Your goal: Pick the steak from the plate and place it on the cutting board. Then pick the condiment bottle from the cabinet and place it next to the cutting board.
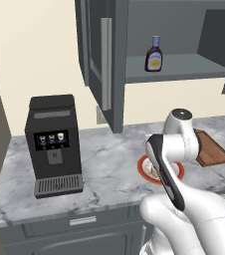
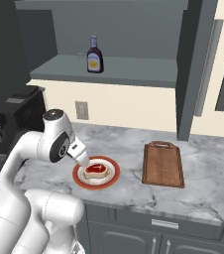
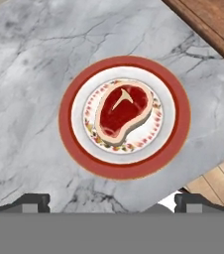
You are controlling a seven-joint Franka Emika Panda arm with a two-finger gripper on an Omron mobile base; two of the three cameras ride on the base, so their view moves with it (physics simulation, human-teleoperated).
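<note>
You've got the gripper (image 3: 112,202) spread wide, holding nothing, steak (image 3: 122,111) mid-frame on the plate (image 3: 178,106), cutting board (image 3: 214,22) upper right corner.

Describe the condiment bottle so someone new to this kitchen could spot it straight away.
Start at the dark grey wall cabinet above the marble counter, its door swung open. On its grey shelf stands the condiment bottle, upright. It is small and dark brown, with a yellow-orange label, a narrow neck and a bluish-purple cap.
</note>
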